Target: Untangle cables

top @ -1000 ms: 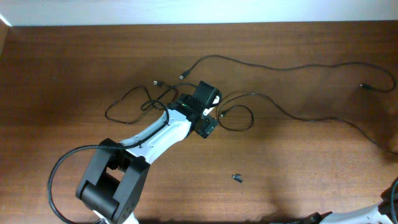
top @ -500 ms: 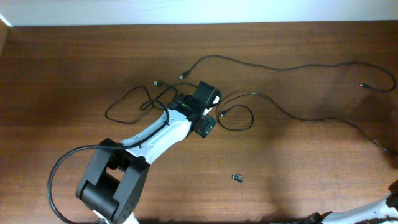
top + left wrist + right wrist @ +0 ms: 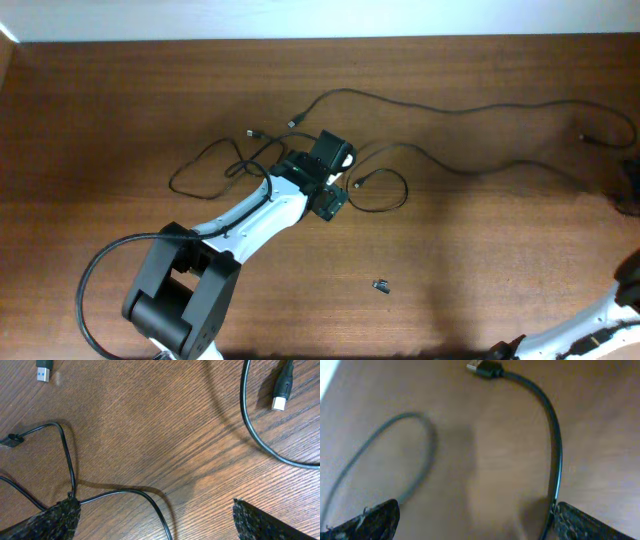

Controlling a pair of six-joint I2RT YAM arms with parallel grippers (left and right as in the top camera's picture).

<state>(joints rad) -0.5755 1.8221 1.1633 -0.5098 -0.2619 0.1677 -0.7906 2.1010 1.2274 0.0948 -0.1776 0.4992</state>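
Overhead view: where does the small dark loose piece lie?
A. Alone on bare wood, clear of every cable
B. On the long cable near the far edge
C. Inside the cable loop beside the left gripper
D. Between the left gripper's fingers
A: the small dark piece sits by itself on the bare wood of the table, with a clear gap between it and the nearest of the cables.

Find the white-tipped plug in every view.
Overhead: the plug is mid-table, at the left end of the cable loop.
Left wrist: the plug is near the top right corner.
Right wrist: not in it; a different plug shows.
Shared landmark: the cable loop curving round the plug.
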